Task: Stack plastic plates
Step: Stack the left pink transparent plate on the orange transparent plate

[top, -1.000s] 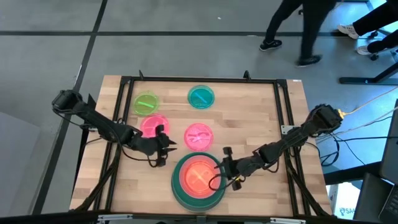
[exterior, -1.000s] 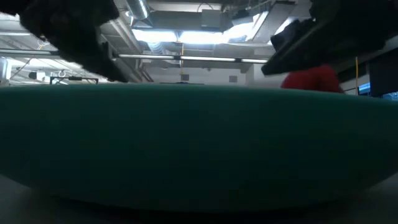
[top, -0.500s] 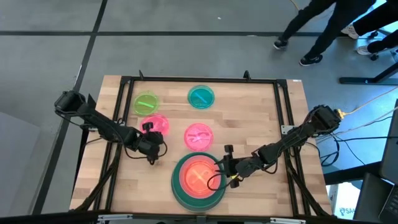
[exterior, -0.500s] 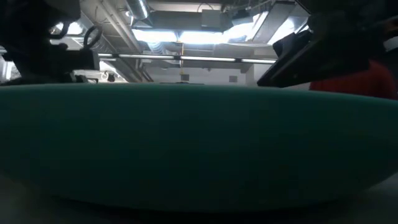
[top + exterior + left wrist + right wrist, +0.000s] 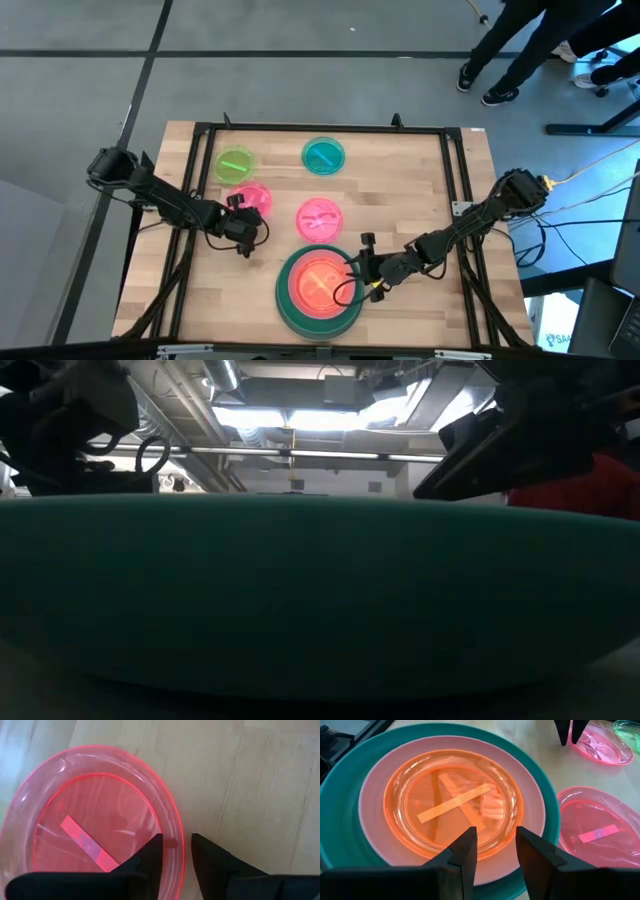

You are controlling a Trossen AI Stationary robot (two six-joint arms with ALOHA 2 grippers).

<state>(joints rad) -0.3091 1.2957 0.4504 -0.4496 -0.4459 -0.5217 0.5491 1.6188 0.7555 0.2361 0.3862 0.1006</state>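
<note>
A light wooden table [image 5: 420, 200] of butcher-block planks sits square in the high view, and around its top runs a black metal frame [image 5: 330, 128]. The grey floor [image 5: 300, 60] spreads beyond the table's far edge, crossed by dark seams. Out past the table's far right corner a person's legs [image 5: 510, 55] in dark trousers and dark shoes stand on that floor. Cables [image 5: 585, 215] trail off just beside the table's right edge. From table height, ceiling lights [image 5: 300, 418] and ductwork show overhead.
</note>
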